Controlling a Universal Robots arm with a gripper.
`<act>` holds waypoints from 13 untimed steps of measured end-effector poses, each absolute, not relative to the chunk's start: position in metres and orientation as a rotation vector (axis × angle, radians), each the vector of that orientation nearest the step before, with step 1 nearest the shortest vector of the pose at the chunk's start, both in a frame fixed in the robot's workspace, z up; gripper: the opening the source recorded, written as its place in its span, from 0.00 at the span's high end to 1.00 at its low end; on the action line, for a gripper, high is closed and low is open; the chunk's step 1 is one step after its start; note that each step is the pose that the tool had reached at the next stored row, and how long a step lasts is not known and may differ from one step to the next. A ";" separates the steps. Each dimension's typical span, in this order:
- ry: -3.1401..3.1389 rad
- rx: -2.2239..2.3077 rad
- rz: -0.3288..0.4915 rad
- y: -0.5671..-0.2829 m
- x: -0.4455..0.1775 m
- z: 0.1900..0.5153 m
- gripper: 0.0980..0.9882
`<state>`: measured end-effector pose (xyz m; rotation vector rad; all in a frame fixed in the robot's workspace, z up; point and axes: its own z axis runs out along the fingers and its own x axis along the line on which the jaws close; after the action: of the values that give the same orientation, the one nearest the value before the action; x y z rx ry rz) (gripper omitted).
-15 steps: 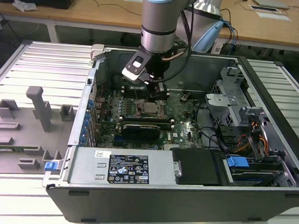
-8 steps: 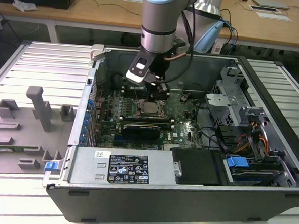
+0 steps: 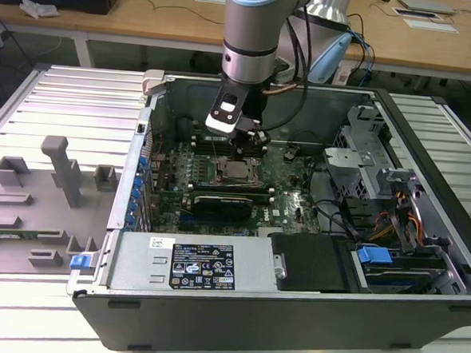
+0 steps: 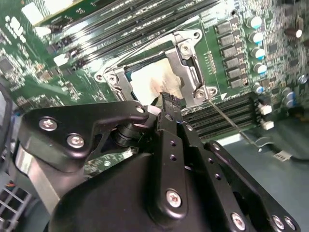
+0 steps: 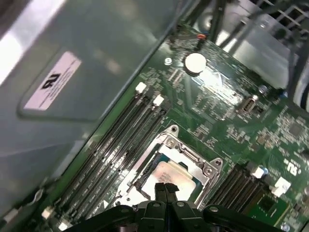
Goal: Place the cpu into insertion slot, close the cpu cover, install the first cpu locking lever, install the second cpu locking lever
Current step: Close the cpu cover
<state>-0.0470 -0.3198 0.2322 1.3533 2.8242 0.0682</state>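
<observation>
Down in the middle of the green board [image 3: 294, 200], the cpu [image 4: 147, 79] is seen lying flat inside the insertion slot [image 5: 144, 178]. Its pale shiny top is shown through the big square window of the cpu cover [image 4: 187, 72]. The cover is laid down flat around the chip, with the slot's dark rim peeking out along one edge.

Right above the cpu, the gripper [image 5: 166, 189] is held with its two black fingers pressed together. Nothing is gripped between them. In the second wrist view the tip is seen very close to the chip's edge, but whether it is touched cannot be told.

A thin wire lever [image 4: 231, 123] is seen reaching out from one corner of the cover, across the long memory slots [image 4: 227, 108] beside it. More long memory slots [image 5: 123, 133] are lined up on the other side of the socket. A round silver battery [image 5: 195, 63] is set farther off on the board.

In the exterior view, the arm [image 3: 256, 34] is reached down into the open computer case [image 3: 291, 308]. A long black card [image 3: 226, 204] is placed just in front of the socket. The case is set on a grey slatted table [image 3: 64, 94], and grey holders [image 3: 60, 166] are stood at the exterior view's left.
</observation>
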 end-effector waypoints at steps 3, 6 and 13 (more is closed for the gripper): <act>2.881 1.232 0.069 -0.320 -0.047 0.232 0.99; 2.934 1.105 0.069 -0.320 -0.047 0.232 0.99; 3.012 0.883 0.069 -0.320 -0.047 0.231 0.99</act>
<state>-0.0470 -0.3198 0.2309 0.8835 3.0123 0.0693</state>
